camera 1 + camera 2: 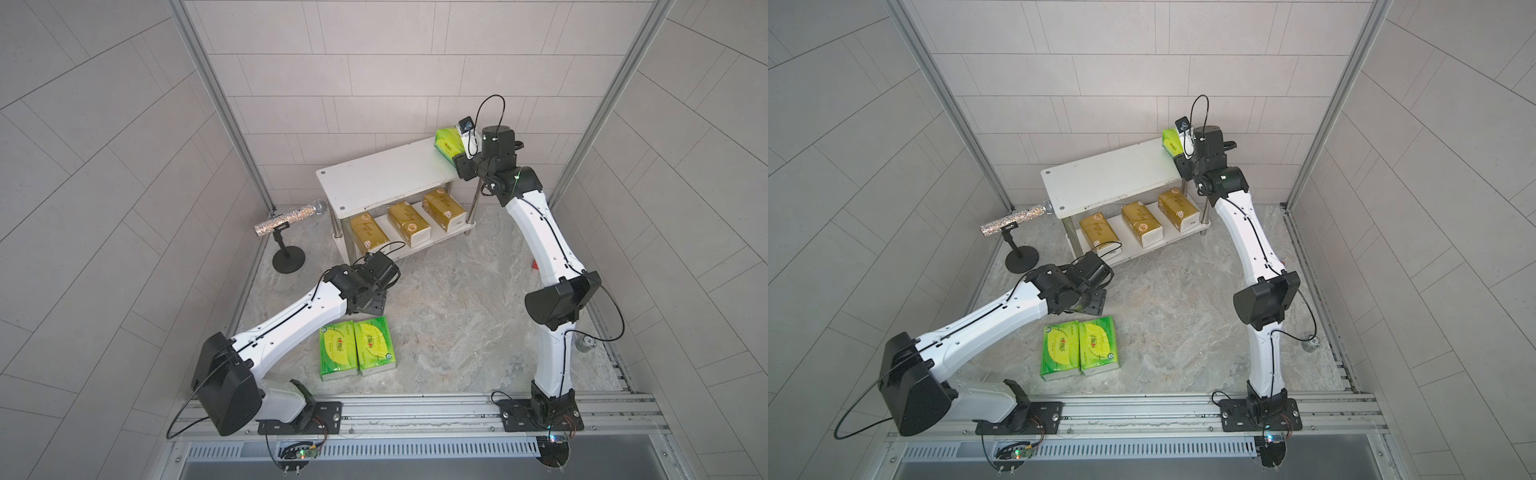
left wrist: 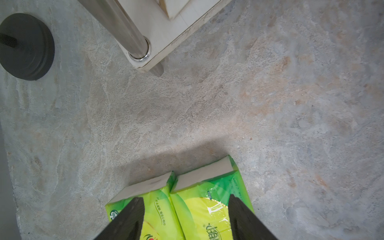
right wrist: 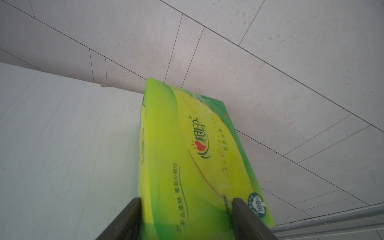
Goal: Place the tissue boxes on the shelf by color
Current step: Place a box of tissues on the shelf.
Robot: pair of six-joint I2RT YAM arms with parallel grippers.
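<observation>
Twin overhead views of whole cell; wrist cameras close above floor and shelf.

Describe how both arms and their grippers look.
The left arm and right arm have white shell links, bulky black joint housings, thin black cables running along them, and black base plates. The left gripper and right gripper have dark, flat, tapering fingers.

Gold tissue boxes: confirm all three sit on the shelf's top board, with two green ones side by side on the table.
Wrong board. The gold tissue boxes sit on the shelf's lower board, as both top views show. Two green tissue boxes do lie side by side on the table.
</observation>
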